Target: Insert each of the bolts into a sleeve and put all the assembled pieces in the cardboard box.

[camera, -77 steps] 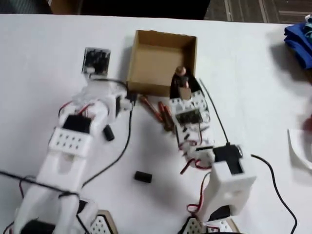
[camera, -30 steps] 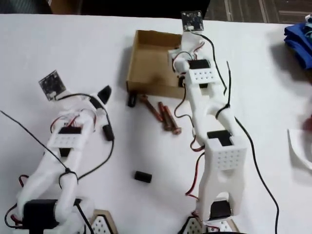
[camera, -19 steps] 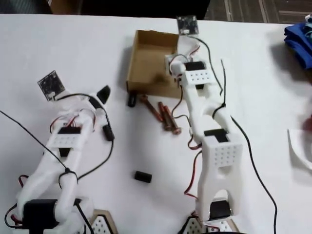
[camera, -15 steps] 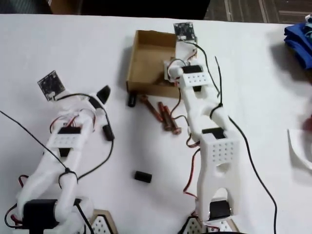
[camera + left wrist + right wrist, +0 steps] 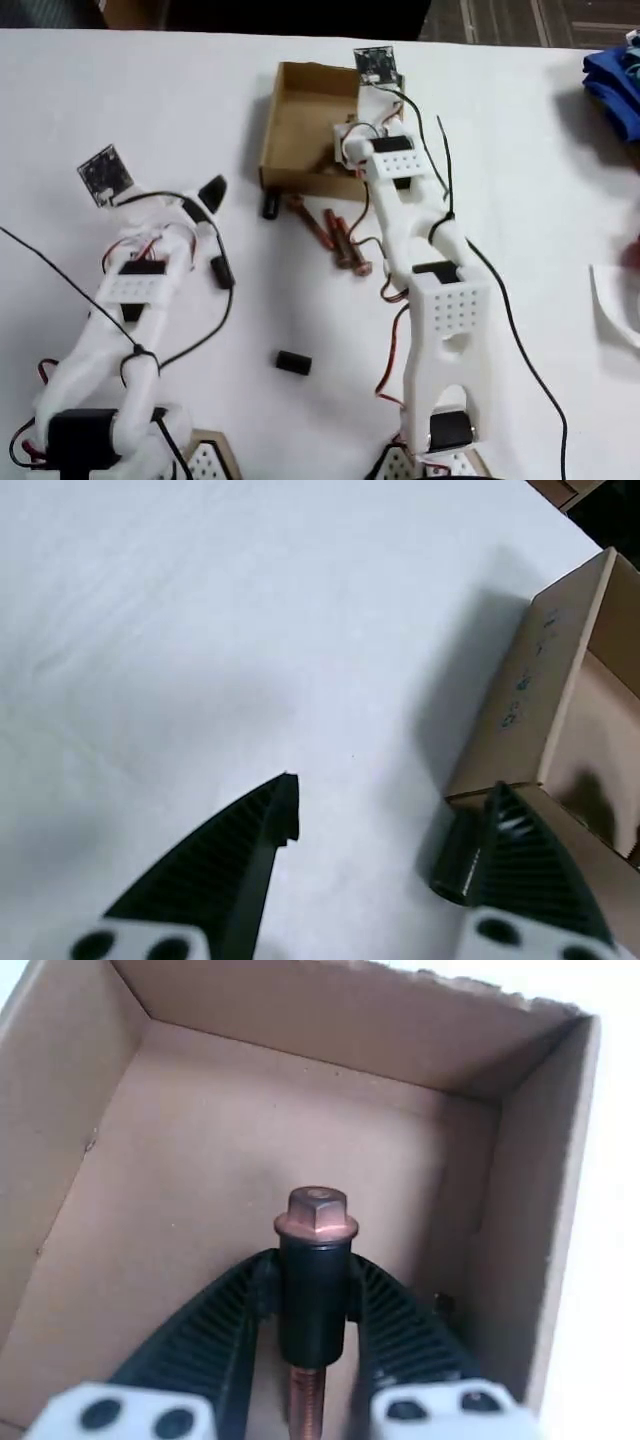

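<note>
**Right fingers** [image 5: 235, 1320]: clenched from both sides on a black sleeve [image 5: 312, 1305], which stands upright, across the fingers' length. A copper bolt [image 5: 316, 1215] passes through this sleeve. Its hexagonal head sits at the sleeve's upper end, and its threaded shank projects from the lower end. The assembled piece is held within the walls of the cardboard box [image 5: 300, 1010] and is seen against the box floor. Whether it touches the floor cannot be told. In the high view the right arm [image 5: 420, 230] stretches from the near edge of the tabletop [image 5: 120, 90] to the box, with its wrist over the box's right half.

**Left fingers** [image 5: 235, 870]: released and spread wide, with nothing between them, above bare tabletop just left of the box. A second sleeve [image 5: 455, 860] lies on the tabletop just beside the box's near left corner, partly hidden behind one finger in the left wrist view. The left arm [image 5: 140, 290] stands bent on the left side of the tabletop, well apart from the right arm.

**Loose parts, high view:** several loose bolts [image 5: 338, 240] lie clustered on the tabletop just in front of the box, beside the right arm. A third sleeve [image 5: 222, 270] lies close beside the left arm. A fourth sleeve [image 5: 293, 362] lies alone between the two arms, nearer their bases. A blue cloth [image 5: 612, 85] rests at the far right edge.
</note>
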Controlling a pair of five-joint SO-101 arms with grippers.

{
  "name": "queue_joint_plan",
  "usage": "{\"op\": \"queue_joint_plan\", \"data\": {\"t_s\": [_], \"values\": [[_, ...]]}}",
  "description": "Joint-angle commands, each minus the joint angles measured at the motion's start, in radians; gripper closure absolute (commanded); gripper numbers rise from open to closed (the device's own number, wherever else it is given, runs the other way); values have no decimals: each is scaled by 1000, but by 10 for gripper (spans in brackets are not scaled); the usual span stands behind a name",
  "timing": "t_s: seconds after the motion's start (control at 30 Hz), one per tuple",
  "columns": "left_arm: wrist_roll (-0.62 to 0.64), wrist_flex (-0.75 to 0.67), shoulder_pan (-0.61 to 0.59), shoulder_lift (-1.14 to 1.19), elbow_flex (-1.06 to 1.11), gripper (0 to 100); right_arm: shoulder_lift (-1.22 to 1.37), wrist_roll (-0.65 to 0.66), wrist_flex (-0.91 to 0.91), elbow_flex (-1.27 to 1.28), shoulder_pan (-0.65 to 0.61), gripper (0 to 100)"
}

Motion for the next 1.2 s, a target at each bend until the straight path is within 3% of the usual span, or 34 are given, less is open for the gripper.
{"op": "queue_joint_plan", "data": {"t_s": [0.0, 0.13, 0.43, 0.7, 0.97, 1.07, 1.17], "values": [[-5, -3, -5, 0, -35, 699, -21, 0, 8, -55, -15, 974], [-6, -3, -6, 0, -35, 699, -19, 0, 54, -57, -19, 962], [-8, -5, -9, 2, -35, 699, -21, 0, 53, -61, -27, 752], [-6, -5, -8, 0, -35, 699, -74, -8, 102, -58, -27, 762], [-5, -5, -9, -2, -35, 699, -243, -8, 219, -55, -48, 985], [-3, -5, -11, -2, -35, 699, -318, -8, 367, -58, -62, 947], [-3, -3, -25, -2, -35, 699, -435, -2, 654, -55, -88, 937]]}}
